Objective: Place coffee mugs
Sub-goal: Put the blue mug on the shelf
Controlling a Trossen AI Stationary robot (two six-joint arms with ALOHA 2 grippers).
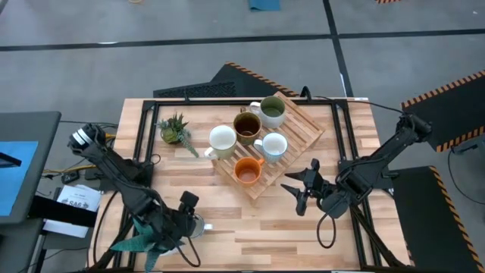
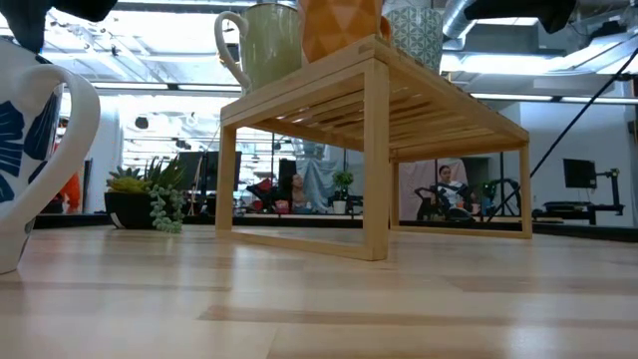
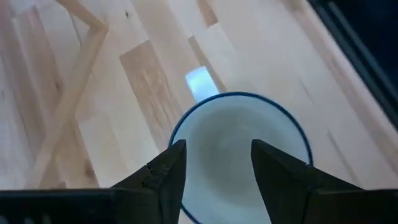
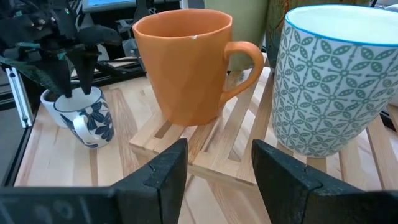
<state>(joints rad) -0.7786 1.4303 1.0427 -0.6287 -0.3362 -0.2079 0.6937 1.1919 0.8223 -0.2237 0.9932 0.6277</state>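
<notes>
A white mug with dark blue flowers (image 1: 201,225) (image 4: 87,118) (image 2: 30,150) stands upright on the table near its near-left edge. My left gripper (image 1: 189,220) (image 3: 217,155) hangs over its mouth (image 3: 242,124), open, fingers pointing down. The slatted wooden rack (image 1: 299,121) (image 2: 379,100) carries a green mug (image 1: 271,112), a dark brown mug (image 1: 247,125), a white mug with a teal lattice pattern (image 4: 329,87) and an orange mug (image 4: 186,62). A cream-white mug (image 1: 221,140) sits at the rack's left edge. My right gripper (image 1: 297,193) (image 4: 217,155) waits open, just right of the rack. My left gripper comes at the blue-flowered mug from above. One finger (image 3: 168,171) stands over the rim and the other (image 3: 273,168) over the hollow. In the right wrist view the fingertips (image 4: 74,87) reach rim level. I cannot tell whether they touch the mug.
A small potted plant (image 1: 174,129) (image 2: 145,199) stands left of the rack. Green leaves (image 1: 136,243) lie under my left arm at the near-left corner. Bare wood stretches along the near edge between the two grippers. A black frame rims the table (image 1: 341,114).
</notes>
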